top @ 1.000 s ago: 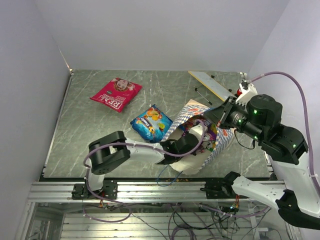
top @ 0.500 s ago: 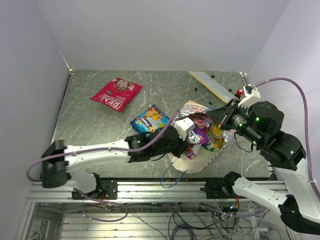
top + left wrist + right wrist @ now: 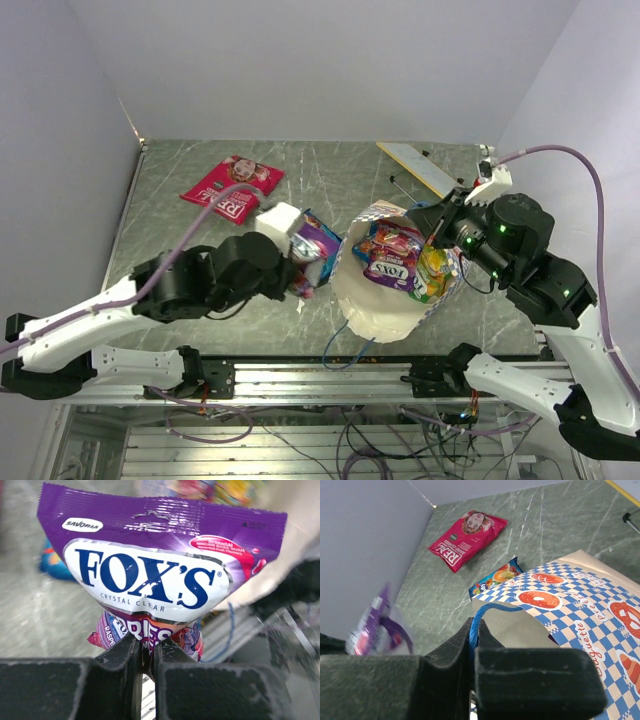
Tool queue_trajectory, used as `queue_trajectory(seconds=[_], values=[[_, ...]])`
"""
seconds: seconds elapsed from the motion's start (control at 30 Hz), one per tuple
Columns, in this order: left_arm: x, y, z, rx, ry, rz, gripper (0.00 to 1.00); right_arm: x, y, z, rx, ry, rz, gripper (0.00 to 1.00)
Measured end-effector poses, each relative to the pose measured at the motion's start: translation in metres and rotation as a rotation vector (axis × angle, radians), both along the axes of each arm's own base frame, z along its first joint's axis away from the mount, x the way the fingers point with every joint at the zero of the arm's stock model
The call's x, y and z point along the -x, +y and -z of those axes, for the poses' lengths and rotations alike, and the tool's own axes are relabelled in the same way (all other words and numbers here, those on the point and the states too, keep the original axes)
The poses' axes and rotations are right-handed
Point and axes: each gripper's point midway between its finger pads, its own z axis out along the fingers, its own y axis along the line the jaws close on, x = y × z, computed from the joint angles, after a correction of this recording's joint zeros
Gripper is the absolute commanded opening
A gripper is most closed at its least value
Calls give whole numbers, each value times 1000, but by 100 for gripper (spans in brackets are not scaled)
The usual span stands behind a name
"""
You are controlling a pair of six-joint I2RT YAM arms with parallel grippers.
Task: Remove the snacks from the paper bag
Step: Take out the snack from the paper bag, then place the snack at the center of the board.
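Left end effector (image 3: 145, 655) – fingers clamped on the lower edge of a purple packet (image 3: 150, 575), which hangs outside the paper bag (image 3: 570, 610), just to its left, over the desk (image 3: 170, 240). Right end effector (image 3: 472, 640) – closed on the blue string handle (image 3: 490, 609) at the bag's rim, mouth facing the overhead camera. Inside the bag: a second purple-pink packet (image 3: 388, 268) and a yellow-green packet (image 3: 437, 272). On the desk: a red-pink packet (image 3: 467, 537) far left and a blue packet (image 3: 496, 576) beside the bag.

Robot lab: aluminium frame (image 3: 290, 385), loose cables (image 3: 390, 428).
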Motion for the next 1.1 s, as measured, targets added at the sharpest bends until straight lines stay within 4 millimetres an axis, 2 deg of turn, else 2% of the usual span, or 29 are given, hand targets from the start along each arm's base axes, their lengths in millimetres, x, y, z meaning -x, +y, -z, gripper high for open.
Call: queue_trajectory(seconds=[0.13, 0.17, 0.33, 0.43, 0.57, 0.7, 0.97, 1.1], values=[[-27, 50, -23, -31, -37, -291, 7, -2, -3, -1, 14, -13, 9, 0], [-31, 56, -23, -41, -42, -323, 7, -2, -3, -1, 19, -15, 12, 0], [-73, 89, 7, -210, -2, -527, 7, -3, -7, -4, 28, -29, 24, 0], [-104, 96, 42, -358, 72, -596, 7, -3, -9, -8, 30, -42, 30, 0], [-131, 86, 88, -539, 176, -583, 7, -2, -12, -12, 28, -56, 38, 0], [-152, 67, 118, -615, 233, -522, 7, -1, -15, -14, 26, -61, 44, 0], [-177, 28, 145, -620, 283, -367, 7, 3, -20, -16, 48, -65, 49, 0], [-192, 14, 165, -658, 292, -334, 7, 3, -22, -19, 50, -70, 55, 0]])
